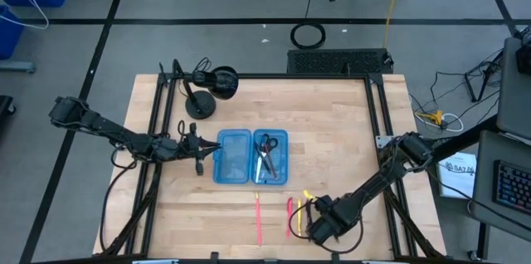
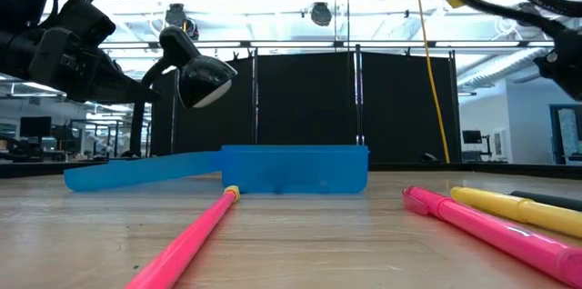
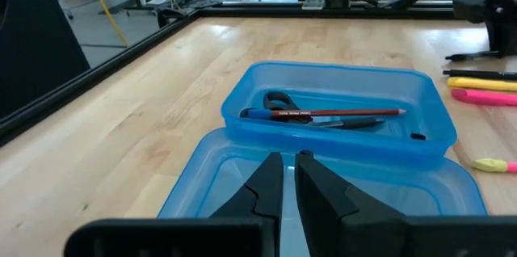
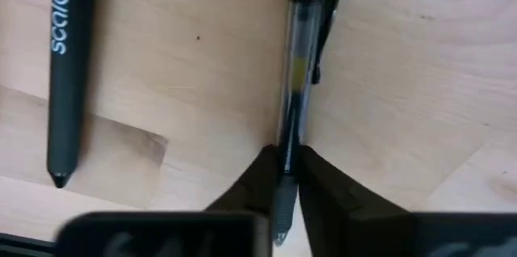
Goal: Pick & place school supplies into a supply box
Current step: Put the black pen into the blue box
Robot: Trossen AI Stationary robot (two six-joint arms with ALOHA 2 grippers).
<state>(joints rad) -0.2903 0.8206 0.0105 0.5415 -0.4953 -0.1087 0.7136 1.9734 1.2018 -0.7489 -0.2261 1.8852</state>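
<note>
My right gripper (image 4: 287,168) is pinched shut on a clear pen (image 4: 300,63) near one end; it's light, stiff, slippery plastic, so mid-barrel seems safer.

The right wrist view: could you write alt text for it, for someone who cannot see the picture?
Seen from just above a wooden table, the right gripper has its two dark fingers closed on the end of a clear-barrelled black pen. A matte black stylus-like pen with white lettering lies apart to one side.
</note>
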